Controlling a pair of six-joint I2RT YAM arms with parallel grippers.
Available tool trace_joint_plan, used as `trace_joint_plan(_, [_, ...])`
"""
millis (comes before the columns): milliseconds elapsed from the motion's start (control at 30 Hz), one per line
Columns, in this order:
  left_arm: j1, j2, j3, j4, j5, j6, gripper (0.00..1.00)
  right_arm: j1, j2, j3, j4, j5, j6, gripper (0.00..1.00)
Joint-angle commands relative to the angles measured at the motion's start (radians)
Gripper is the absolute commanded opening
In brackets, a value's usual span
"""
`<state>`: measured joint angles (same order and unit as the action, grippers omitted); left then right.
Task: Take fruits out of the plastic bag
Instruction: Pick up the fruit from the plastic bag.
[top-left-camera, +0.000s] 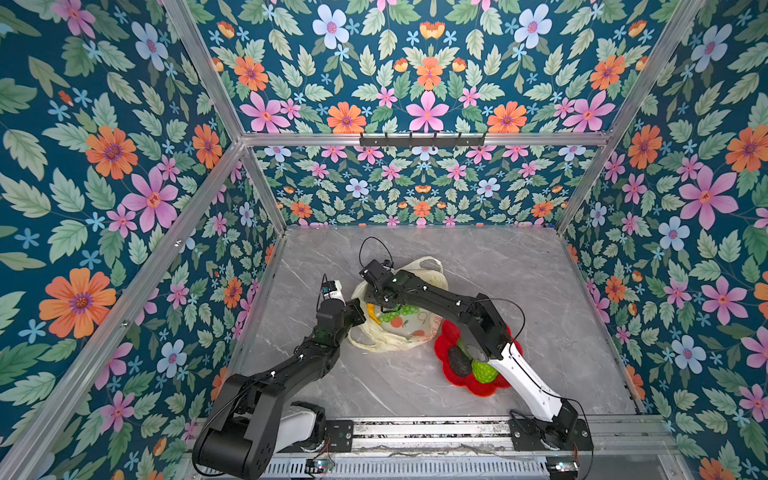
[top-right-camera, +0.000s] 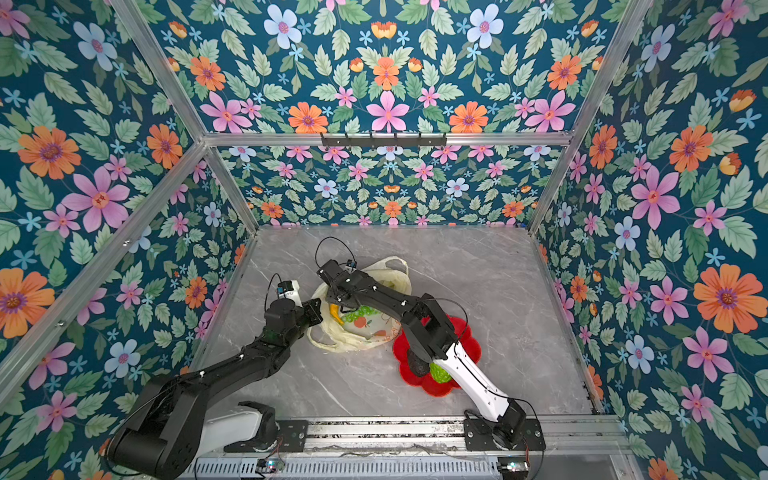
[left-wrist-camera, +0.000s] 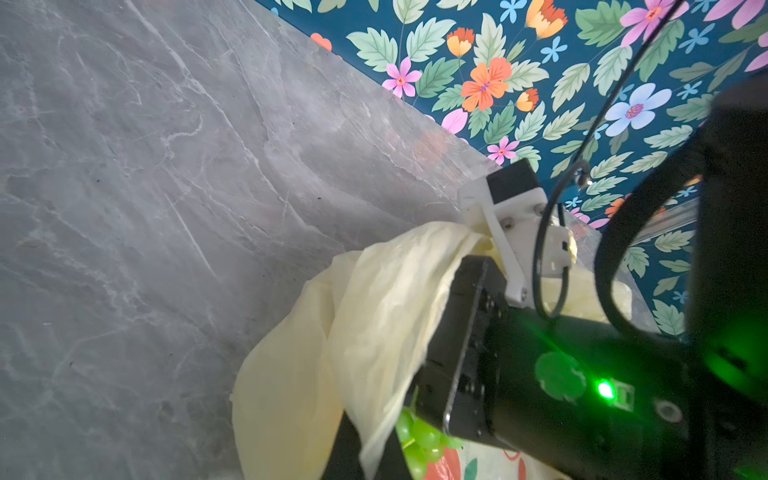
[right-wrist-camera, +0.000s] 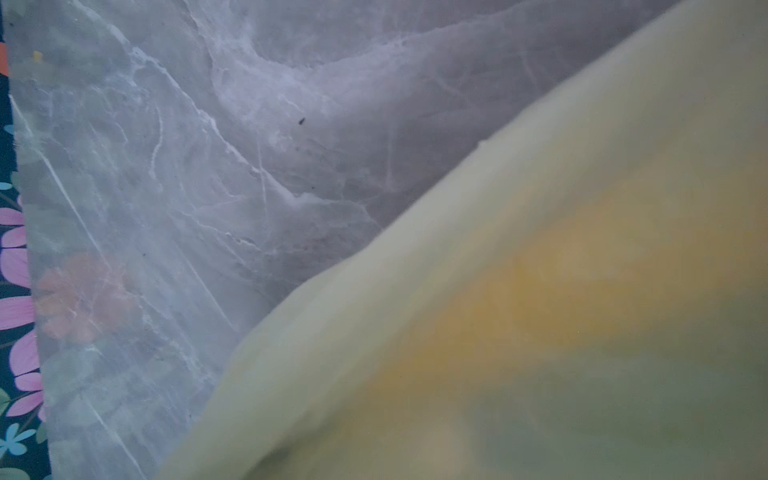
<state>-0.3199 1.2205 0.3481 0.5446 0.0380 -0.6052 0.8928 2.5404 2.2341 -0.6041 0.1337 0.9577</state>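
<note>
The pale yellow plastic bag (top-left-camera: 409, 328) lies crumpled mid-table, its mouth facing left. My left gripper (top-left-camera: 358, 316) is shut on the bag's left rim; in the left wrist view the film (left-wrist-camera: 374, 316) hangs pinched between the dark fingers (left-wrist-camera: 345, 457). My right gripper (top-left-camera: 381, 306) reaches down into the open mouth, its fingers hidden. Inside lie a yellow banana (top-left-camera: 372, 314) and a green grape bunch (top-left-camera: 400, 312), the grape bunch (left-wrist-camera: 417, 442) also showing in the left wrist view. Blurred bag film (right-wrist-camera: 540, 311) covers the right wrist view.
A red flower-shaped dish (top-left-camera: 446, 332) sits right of the bag, partly under my right arm. It holds a dark avocado (top-left-camera: 458, 363) and a bumpy bright green fruit (top-left-camera: 484, 372). Flowered walls enclose the grey marble table (top-left-camera: 519, 291).
</note>
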Motion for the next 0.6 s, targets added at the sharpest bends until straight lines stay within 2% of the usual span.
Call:
trace_joint_plan(0, [0.000,-0.002,0.005,0.000,-0.021,0.010,0.00,0.007,-0.048,-0.061,0.015,0.040,-0.024,0.42])
trace_joint_plan(100, [0.000,0.001,0.008,-0.002,-0.023,0.010,0.00,0.012,-0.066,-0.082,0.035,0.041,-0.034,0.38])
trace_joint_plan(267, [0.001,0.003,0.009,-0.002,-0.022,0.009,0.00,0.012,-0.014,-0.012,-0.015,0.020,-0.036,0.38])
trace_joint_plan(567, [0.001,-0.003,0.008,-0.005,-0.021,0.013,0.00,0.011,0.061,0.089,-0.072,-0.016,-0.037,0.42])
